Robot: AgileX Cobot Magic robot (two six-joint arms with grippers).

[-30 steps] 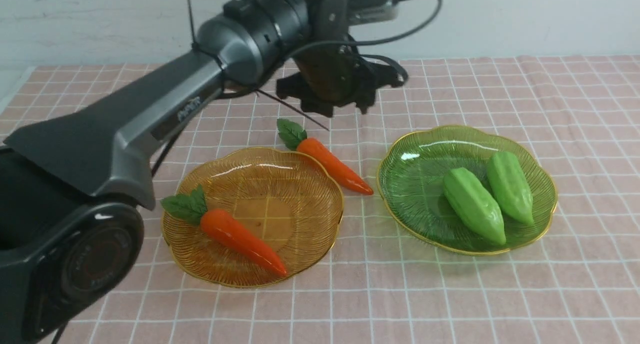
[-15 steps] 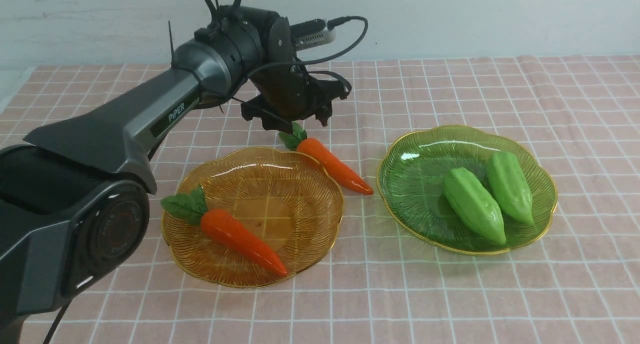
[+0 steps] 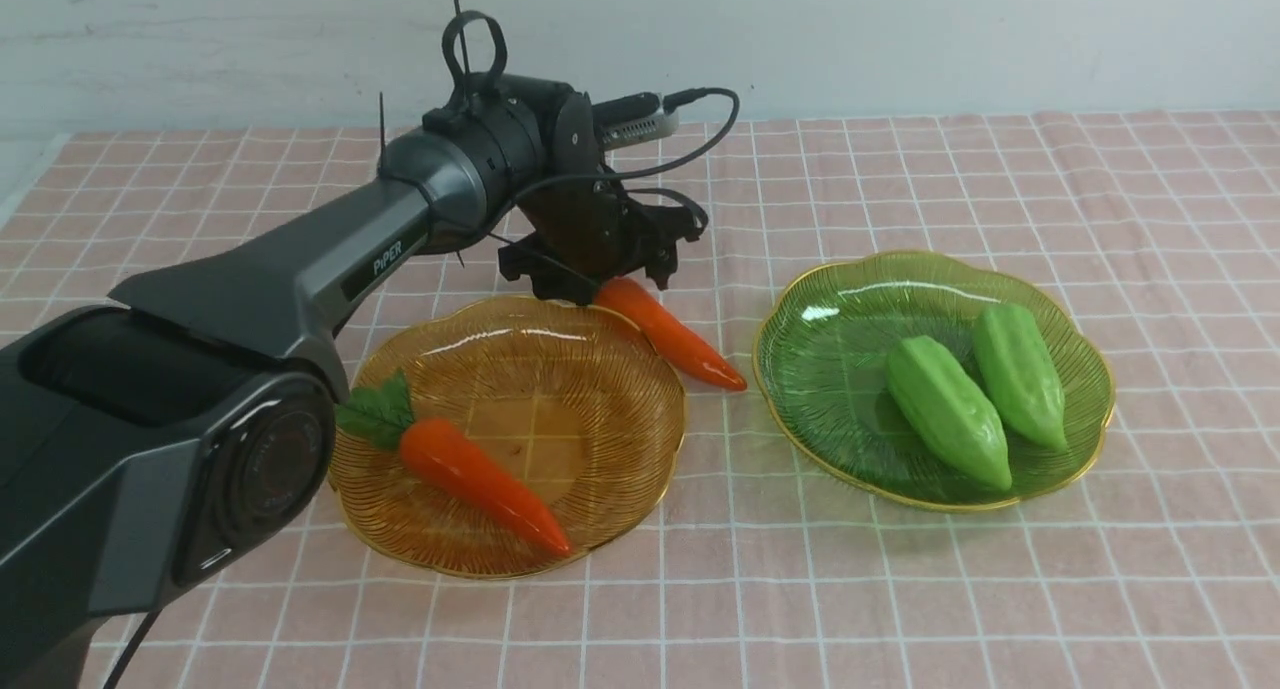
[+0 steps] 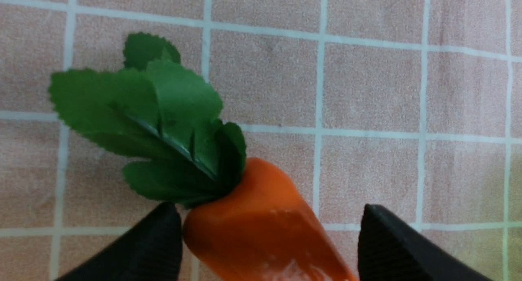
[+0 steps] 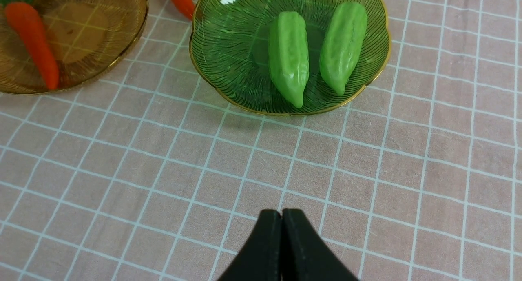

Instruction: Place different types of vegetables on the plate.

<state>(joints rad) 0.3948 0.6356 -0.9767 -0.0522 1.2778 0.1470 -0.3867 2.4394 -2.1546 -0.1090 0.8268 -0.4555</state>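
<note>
The left hand [image 4: 271, 242] is spread, its fingers at either side of the loose carrot [image 4: 269, 232] near its leafy end; the right hand [image 5: 281, 242] is pressed together over the bench [image 5: 204, 183]. On the amber plate [image 3: 590, 439] lies the other carrot [image 3: 485, 484], leaves toward its left rim. To the right, the green plate [image 3: 830, 399] holds two ridged gourds [image 3: 950, 414] side by side. The loose carrot lies on the cloth behind and between the plates, its tip near the green one.
</note>
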